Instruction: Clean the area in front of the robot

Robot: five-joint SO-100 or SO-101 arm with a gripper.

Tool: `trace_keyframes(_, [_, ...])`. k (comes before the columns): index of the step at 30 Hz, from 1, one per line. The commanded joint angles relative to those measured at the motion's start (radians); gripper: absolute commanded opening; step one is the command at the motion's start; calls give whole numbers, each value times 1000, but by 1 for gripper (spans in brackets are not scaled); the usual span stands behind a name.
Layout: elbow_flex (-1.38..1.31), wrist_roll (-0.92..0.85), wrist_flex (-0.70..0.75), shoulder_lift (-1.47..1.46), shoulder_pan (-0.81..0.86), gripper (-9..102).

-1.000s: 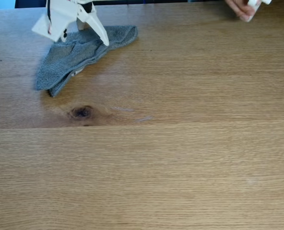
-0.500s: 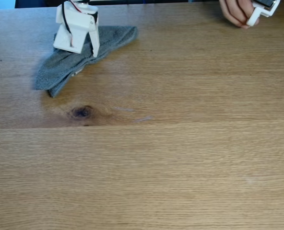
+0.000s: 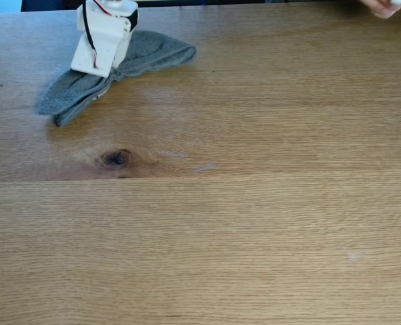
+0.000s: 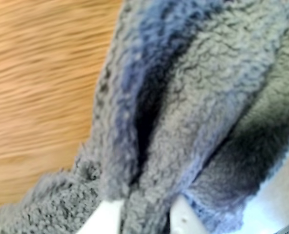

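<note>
**A:** Wrist view first: your claw point(image 4: 142, 219) has two white fingertips point(image 4: 103, 217) at the bottom edge with a ridge of the grey cloth point(image 4: 193, 97) pinched between them. You are clamped on fabric, the jaws narrow, with the cloth bunched and folded above the tips.

**B:** And where does that leave you on the counter point(image 3: 255, 223)?

**A:** Far-left corner in the fixed view. The robot point(image 3: 104, 37) stands over the middle of the cloth point(image 3: 150, 51), which lies flat on the wood with its long axis running from lower left to upper right, one lobe on each side of the claw.

**B:** Which way is the dirty part?

**A:** Nearer the camera and to the right. The dark knot point(image 3: 115, 158) sits just below the cloth's lower end, and the faint whitish smudges point(image 3: 187, 161) lie just right of the knot. So your stroke should probably pull the cloth towards the camera and rightward, across its own long axis, so the wide side sweeps the marks.

**B:** Anything else in reach?

**A:** A hand point(image 3: 382, 7) shows at the top right edge, well apart from you. It seems to hold something white, but too little of it shows to say what.
</note>
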Motion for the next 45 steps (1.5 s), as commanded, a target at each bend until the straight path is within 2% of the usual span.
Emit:
trace_keyframes(1, [-12,64,97,268,-97,0])
trace_keyframes(9, [-12,199,388,701,-397,0])
trace_keyframes(14, [-12,310,563,922,-678,0])
trace_keyframes(17, [-11,371,618,1008,-853,0])
trace_keyframes(21, [-11,419,615,1045,-1023,0])
trace_keyframes(24, [-11,443,558,997,-1098,0])
trace_keyframes(32, [-91,541,236,581,-1184,0])
trace_keyframes(40, [-342,548,-66,132,-1147,0])
trace_keyframes(45, [-477,512,-313,-120,-1081,0])
